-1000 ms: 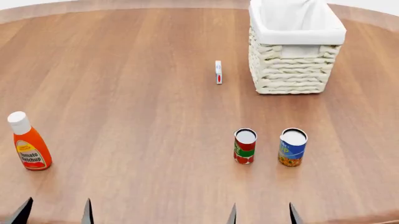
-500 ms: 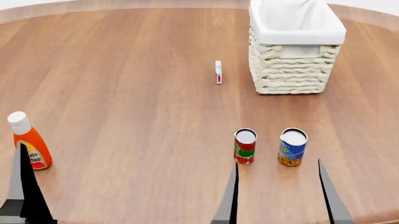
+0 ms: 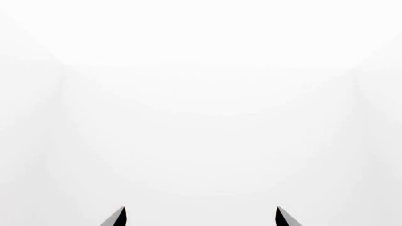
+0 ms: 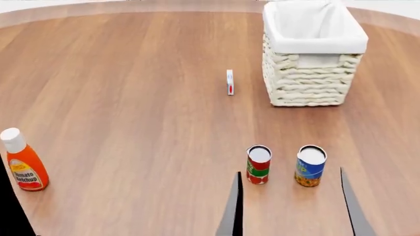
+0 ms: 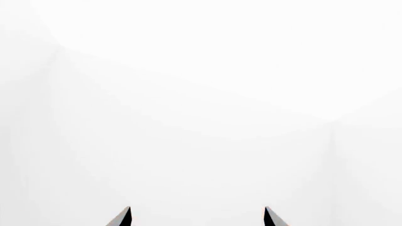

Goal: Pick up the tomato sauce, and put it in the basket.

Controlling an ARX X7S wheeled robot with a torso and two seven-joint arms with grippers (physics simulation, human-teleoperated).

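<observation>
The tomato sauce (image 4: 258,164), a small can with a red and green label, stands upright on the wooden table (image 4: 131,98) in the head view. The basket (image 4: 314,73), cream wicker with a white liner, stands at the far right. My right gripper (image 4: 290,171) is open; its two dark fingers rise from the bottom edge, one just left of the tomato sauce and one right of the blue can. In its wrist view the right gripper (image 5: 196,209) shows only white between its tips. My left gripper (image 3: 200,209) is open too, with nothing in it. One left finger (image 4: 10,206) shows at the head view's lower left.
A blue-and-yellow can (image 4: 310,165) stands right next to the tomato sauce. An orange ketchup bottle (image 4: 21,162) stands near the left edge. A small white box (image 4: 229,82) stands left of the basket.
Everything on the table has slid down in the head view. The left finger has moved out towards the left edge, away from the ketchup bottle. The right fingers stay spread.
</observation>
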